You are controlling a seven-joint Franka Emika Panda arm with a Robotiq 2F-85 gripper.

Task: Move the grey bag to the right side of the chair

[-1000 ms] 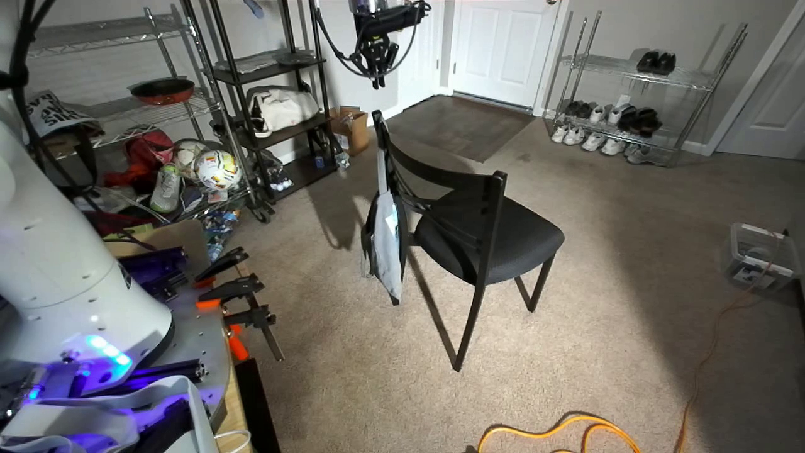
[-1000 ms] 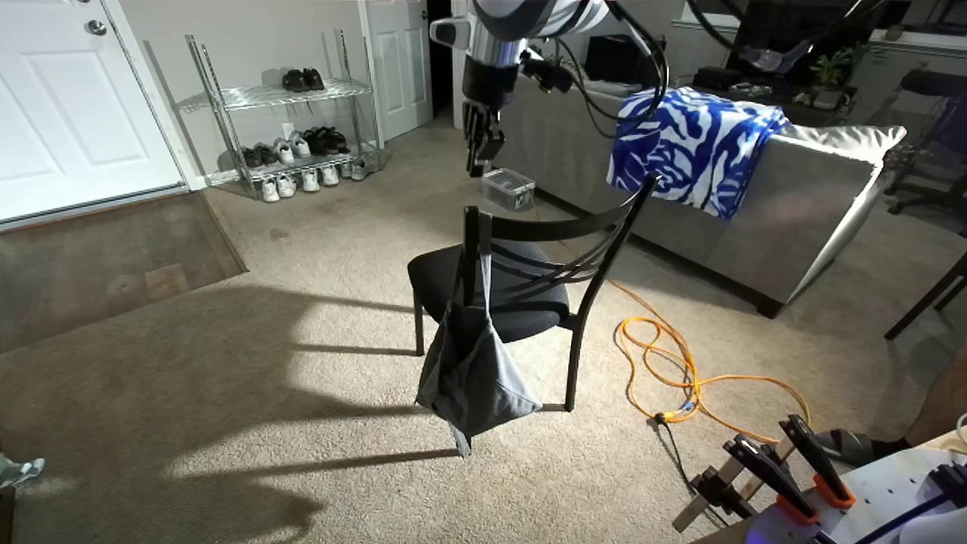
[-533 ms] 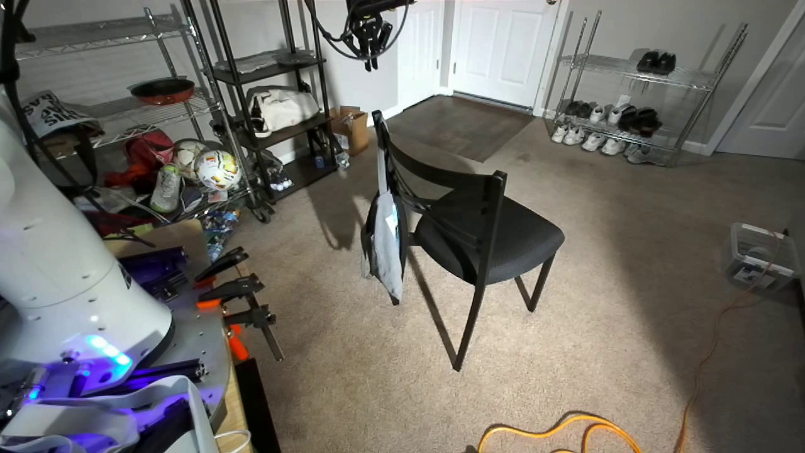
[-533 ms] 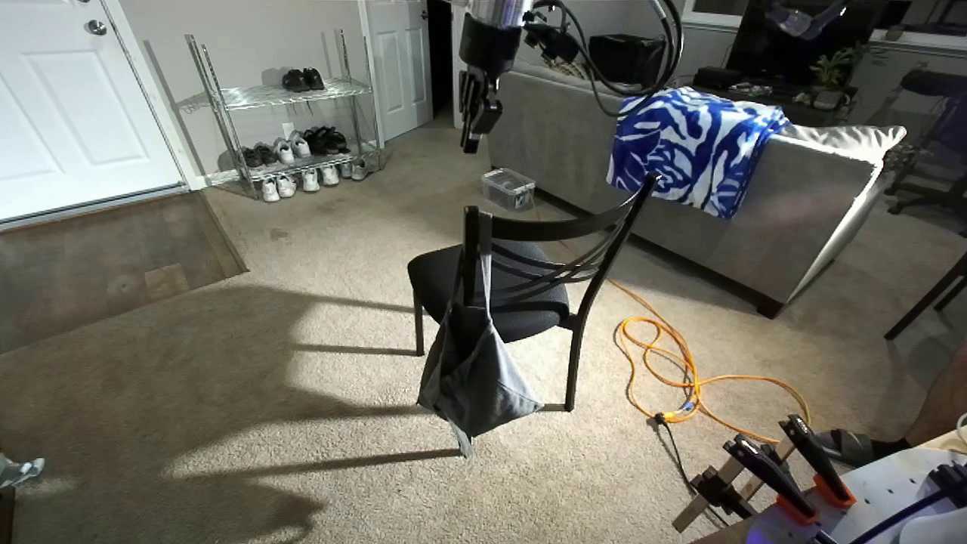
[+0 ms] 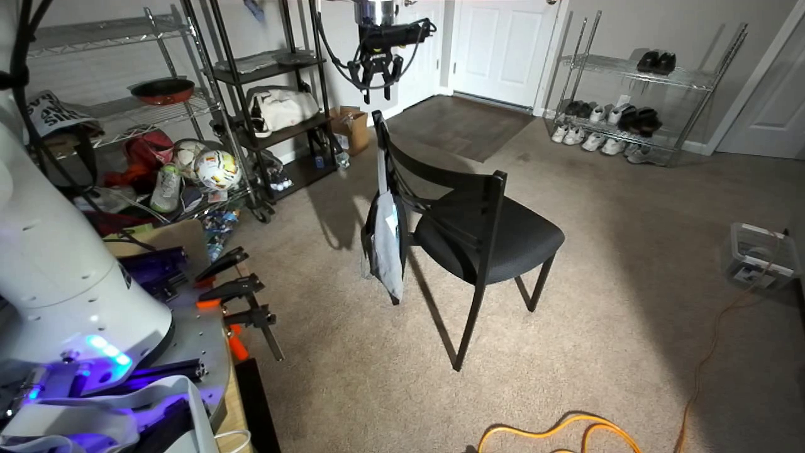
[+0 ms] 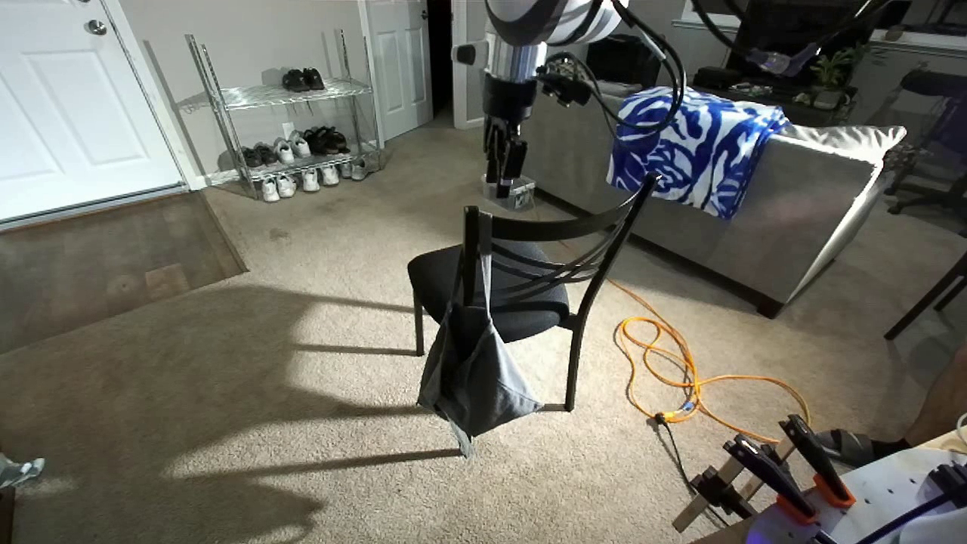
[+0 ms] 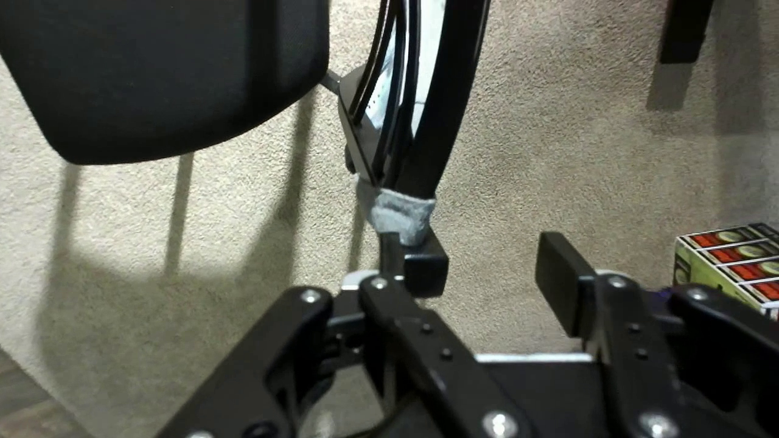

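The grey bag (image 5: 387,245) hangs by its handles from one post of the black chair (image 5: 503,233); its slack body (image 6: 491,385) drops behind the chair's backrest (image 6: 563,227). Above the backrest, apart from chair and bag in both exterior views, is my gripper (image 5: 377,96), its fingers spread with nothing held. From the wrist, the gripper (image 7: 475,261) has a wide gap, with carpet showing through. A loop of the grey bag (image 7: 401,216) wraps the post top just beyond the left finger (image 7: 391,255), which overlaps the post in that view.
Clamps (image 5: 233,289) jut from the robot's table edge. A wire shoe rack (image 5: 635,72), a black shelf unit (image 5: 283,135) and a sofa with a blue blanket (image 6: 695,151) surround the chair. An orange cord (image 6: 680,378) lies coiled on the carpet.
My gripper rose a little, then came down lower than it was a second ago. Its fingers have spread apart. Bag and chair have stayed where they were.
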